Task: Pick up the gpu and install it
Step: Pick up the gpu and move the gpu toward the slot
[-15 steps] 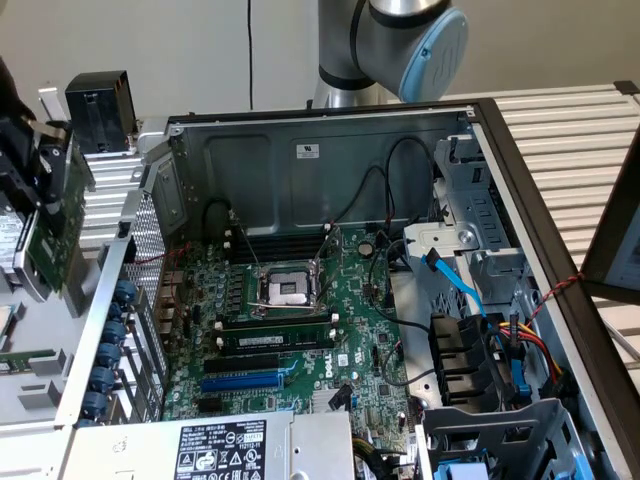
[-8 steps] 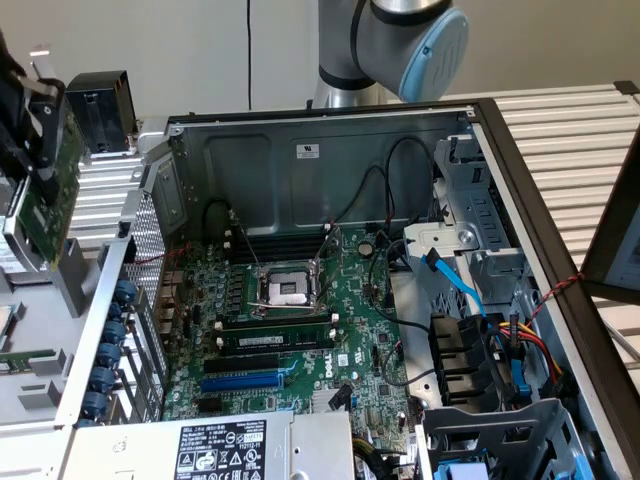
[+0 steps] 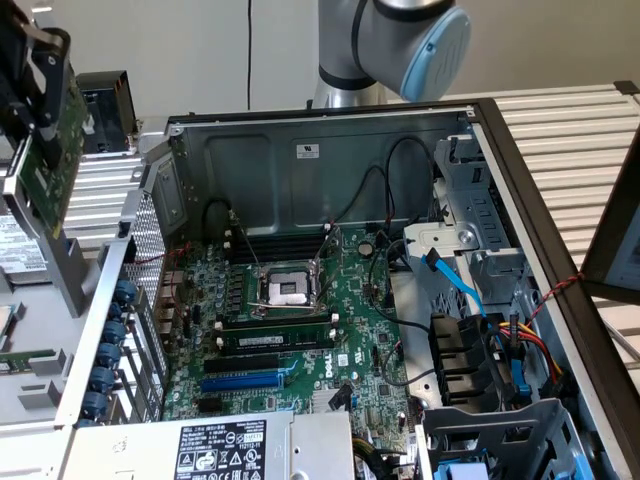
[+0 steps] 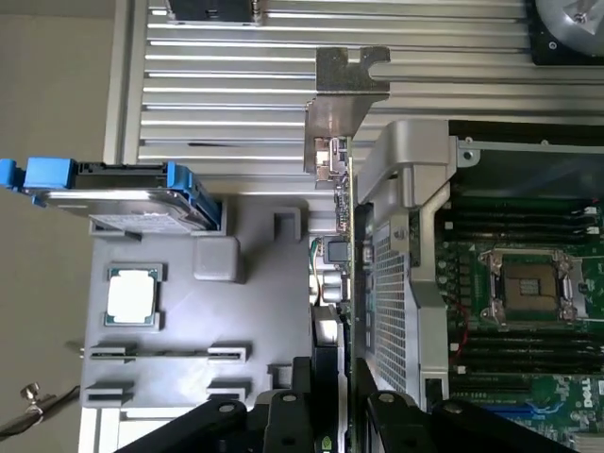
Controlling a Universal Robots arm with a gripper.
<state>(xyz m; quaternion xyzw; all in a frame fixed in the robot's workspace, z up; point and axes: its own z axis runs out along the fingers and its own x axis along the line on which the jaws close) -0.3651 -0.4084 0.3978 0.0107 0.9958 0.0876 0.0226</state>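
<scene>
**Q:** How many parts were on view?
**A:** One pincer (image 3: 42,95), clamped on one gpu (image 3: 50,170). There was also one open case (image 3: 330,150), holding one motherboard (image 3: 300,340) with one CPU socket (image 3: 288,292).

**Q:** Where was the gpu?
**A:** In the air, on edge, outside the case at the exterior view's left, just beside its perforated wall (image 4: 382,293). The wrist view showed the fingers (image 4: 387,415) pressed on either face, with the bracket (image 4: 342,104) at the far end.

**Q:** And beside the case?
**A:** One grey tray (image 4: 245,321) with one CPU (image 4: 132,294) on it, and one drive (image 4: 123,193) with blue rails at its edge.

**Q:** The surface and room?
**A:** A slatted aluminium worktop (image 4: 226,94) bore everything, and a pale wall (image 3: 200,50) stood behind.
</scene>
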